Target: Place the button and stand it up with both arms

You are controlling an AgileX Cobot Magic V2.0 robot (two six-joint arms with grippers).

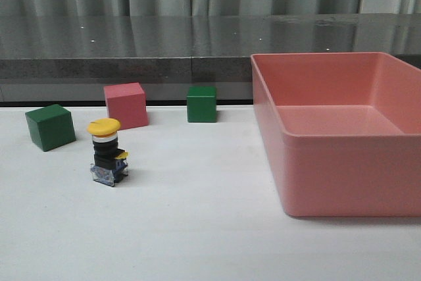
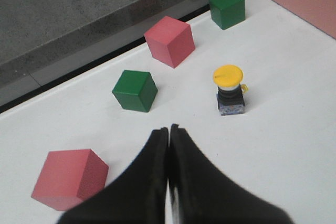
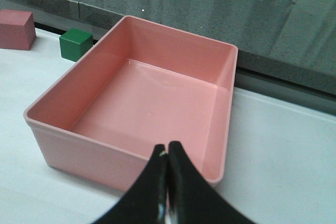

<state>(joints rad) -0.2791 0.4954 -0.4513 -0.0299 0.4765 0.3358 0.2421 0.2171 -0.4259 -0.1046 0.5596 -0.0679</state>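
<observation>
The button (image 1: 107,152) stands upright on the white table at the left, yellow cap on top, clear bluish base down. It also shows in the left wrist view (image 2: 229,91). My left gripper (image 2: 169,128) is shut and empty, well short of the button. My right gripper (image 3: 167,147) is shut and empty, above the near rim of the pink bin. Neither arm shows in the front view.
A large pink bin (image 1: 332,156) fills the right side, also in the right wrist view (image 3: 84,140). Behind the button stand a green cube (image 1: 50,126), a red cube (image 1: 125,104) and another green cube (image 1: 201,104). Another red cube (image 2: 68,178) lies near my left gripper.
</observation>
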